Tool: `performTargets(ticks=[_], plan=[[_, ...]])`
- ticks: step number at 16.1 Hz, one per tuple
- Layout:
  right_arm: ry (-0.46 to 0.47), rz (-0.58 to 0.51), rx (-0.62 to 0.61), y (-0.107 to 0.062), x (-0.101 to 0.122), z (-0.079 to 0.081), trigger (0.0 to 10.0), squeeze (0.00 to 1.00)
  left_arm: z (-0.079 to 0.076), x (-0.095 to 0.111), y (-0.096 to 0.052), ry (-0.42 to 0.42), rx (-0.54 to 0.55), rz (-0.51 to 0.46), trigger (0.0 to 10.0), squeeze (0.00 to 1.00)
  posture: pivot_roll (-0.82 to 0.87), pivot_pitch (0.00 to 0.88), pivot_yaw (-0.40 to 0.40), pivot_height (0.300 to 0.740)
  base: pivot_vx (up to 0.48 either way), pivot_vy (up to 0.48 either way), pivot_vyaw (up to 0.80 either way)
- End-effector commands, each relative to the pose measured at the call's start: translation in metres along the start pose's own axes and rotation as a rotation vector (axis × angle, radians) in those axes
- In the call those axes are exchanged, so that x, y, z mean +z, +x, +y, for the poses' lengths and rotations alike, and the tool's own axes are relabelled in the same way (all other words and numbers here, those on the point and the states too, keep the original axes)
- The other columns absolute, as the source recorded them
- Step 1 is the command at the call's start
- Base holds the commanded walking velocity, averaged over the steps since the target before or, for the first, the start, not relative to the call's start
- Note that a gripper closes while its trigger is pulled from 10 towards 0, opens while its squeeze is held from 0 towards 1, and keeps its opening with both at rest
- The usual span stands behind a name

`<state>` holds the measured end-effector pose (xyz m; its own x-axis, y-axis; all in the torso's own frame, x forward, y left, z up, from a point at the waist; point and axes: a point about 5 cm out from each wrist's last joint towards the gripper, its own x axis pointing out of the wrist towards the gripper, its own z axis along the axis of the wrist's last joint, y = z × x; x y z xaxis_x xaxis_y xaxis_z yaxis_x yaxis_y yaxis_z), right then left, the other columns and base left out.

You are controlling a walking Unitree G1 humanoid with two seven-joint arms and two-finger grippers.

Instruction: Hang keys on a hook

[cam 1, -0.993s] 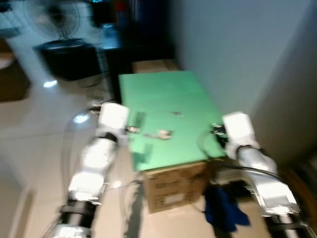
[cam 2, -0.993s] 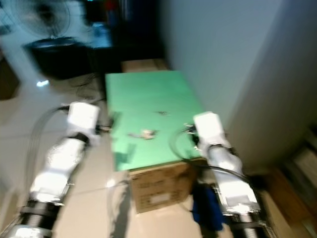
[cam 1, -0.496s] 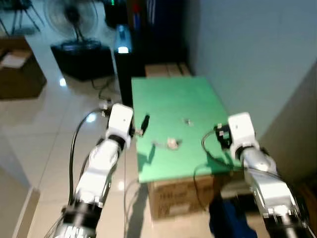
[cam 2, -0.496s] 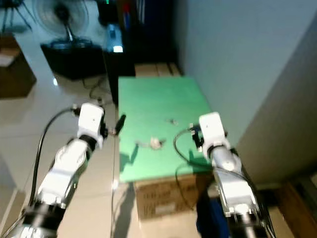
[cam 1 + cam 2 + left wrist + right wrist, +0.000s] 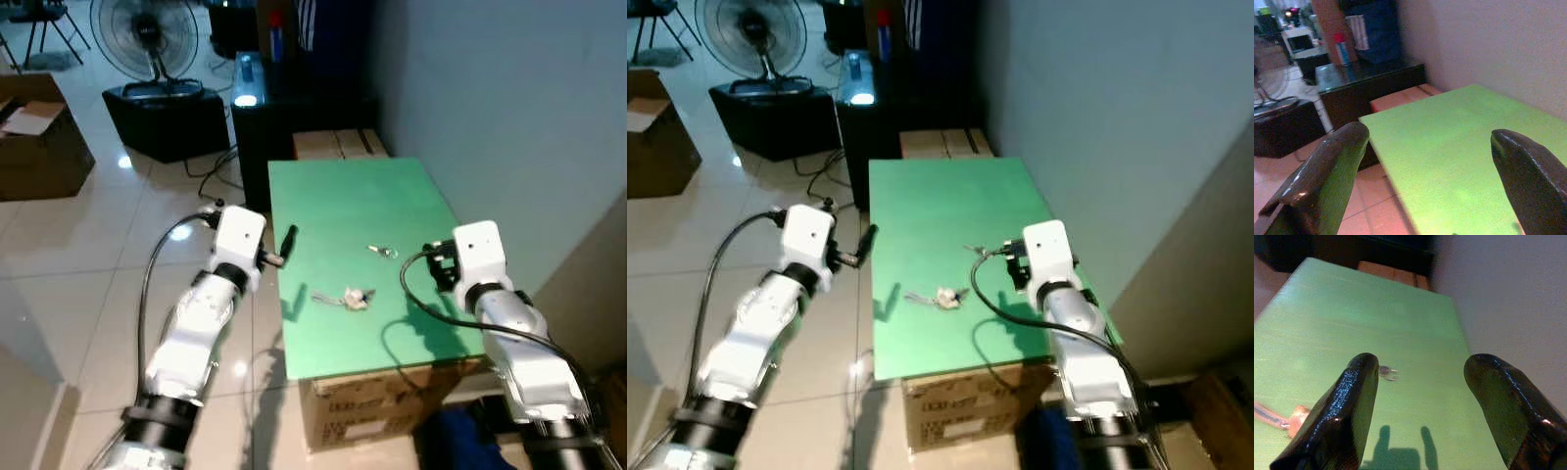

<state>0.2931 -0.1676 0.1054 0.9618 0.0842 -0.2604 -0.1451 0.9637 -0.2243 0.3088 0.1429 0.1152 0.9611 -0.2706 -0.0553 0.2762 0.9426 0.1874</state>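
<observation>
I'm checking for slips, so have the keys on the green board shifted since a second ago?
No. The keys lie at the same spot on the green board, toward its near edge and left of the small hook; the camera moved instead.

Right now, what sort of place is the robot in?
Probably a storeroom or workshop corner: tiled floor, a standing fan, cardboard boxes, and a green board on a carton as a table.

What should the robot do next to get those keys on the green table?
Probably reach the right gripper forward and down toward the keys. They lie flat on the green board, untouched, and the gripper's open fingers hover above it, apart from them. I see a small hook.
</observation>
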Motion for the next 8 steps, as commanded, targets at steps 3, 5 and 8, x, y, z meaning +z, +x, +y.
performTargets(ticks=[3, 5, 8], plan=[[-0.028, 0.017, -0.006, -0.0009, -0.0022, -0.005, 10.0, 0.0, -0.0003, 0.0052, 0.0044, 0.0, -0.002, -0.013, 10.0, 0.0, -0.15, 0.0, -0.001, 0.74, 0.304, 0.0, -0.53], [-0.046, 0.028, 0.012, -0.001, -0.0053, -0.002, 10.0, 0.0, -0.0003, 0.0055, 0.0046, 0.004, -0.004, -0.013, 10.0, 0.0, -0.14, 0.0, -0.002, 0.74, 0.306, 0.0, 0.0], [-0.049, 0.024, 0.028, -0.0014, -0.0057, 0.0001, 10.0, 0.0, 0.0015, 0.0047, 0.0028, 0.007, 0.002, -0.012, 10.0, 0.0, -0.13, 0.0, -0.005, 0.74, 0.305, 0.0, 0.0]])
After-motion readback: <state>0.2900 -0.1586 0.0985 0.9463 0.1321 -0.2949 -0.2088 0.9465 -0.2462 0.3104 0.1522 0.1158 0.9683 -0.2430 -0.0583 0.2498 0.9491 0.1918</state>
